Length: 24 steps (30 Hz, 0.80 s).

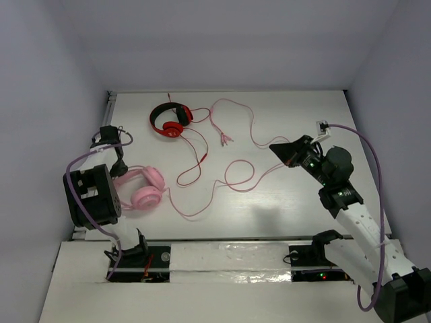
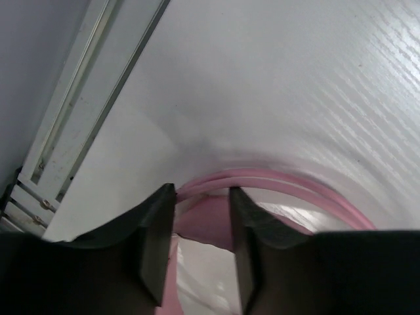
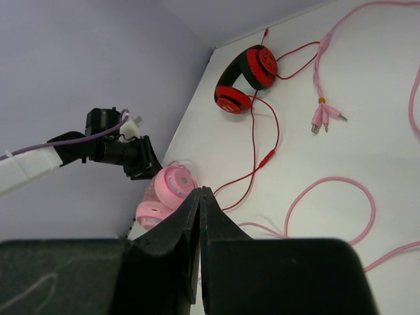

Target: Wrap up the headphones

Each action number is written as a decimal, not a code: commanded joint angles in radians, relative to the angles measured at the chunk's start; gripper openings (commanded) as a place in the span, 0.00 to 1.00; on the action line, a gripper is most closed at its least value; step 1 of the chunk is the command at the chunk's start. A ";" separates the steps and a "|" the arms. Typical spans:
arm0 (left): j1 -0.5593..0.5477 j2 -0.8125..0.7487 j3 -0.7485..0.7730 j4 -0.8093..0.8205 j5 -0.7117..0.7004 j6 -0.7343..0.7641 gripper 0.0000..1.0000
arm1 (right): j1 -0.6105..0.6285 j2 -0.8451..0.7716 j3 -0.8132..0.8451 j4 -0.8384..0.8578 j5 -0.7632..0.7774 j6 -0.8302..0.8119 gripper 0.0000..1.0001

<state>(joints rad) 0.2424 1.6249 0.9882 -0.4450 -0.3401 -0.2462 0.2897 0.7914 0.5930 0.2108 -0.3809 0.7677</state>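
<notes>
Toward 9 o'clock on tabletop [image 1: 303, 215]: headphones [image 1: 145, 188], left hand [image 2: 202, 190] released, astride headband [image 2: 282, 180]. Clenched, empty right hand [image 3: 200, 197] at 3 o'clock. Could skid off curved headband on closing; could also drag red cable [image 3: 277, 131] lying near pink cable [image 3: 331, 178] while wrapping.

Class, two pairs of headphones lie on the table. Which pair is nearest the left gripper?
The pale-pink headphones, at the left; their headband shows between the open fingers of the left gripper. The red-and-black headphones lie farther back.

The pale-pink headphones [image 1: 143, 188] lie at left, apparently flat, thin cable [image 1: 192, 217] sprawling rightward in loose loops.
</notes>
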 commanded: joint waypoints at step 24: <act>0.000 -0.436 -0.043 -0.023 0.141 -0.097 0.00 | 0.039 0.008 0.050 0.007 -0.039 -0.073 0.06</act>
<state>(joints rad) 0.2424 1.2278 0.9115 -0.3779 -0.1158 -0.3691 0.3222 0.8097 0.5957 0.2062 -0.4198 0.7231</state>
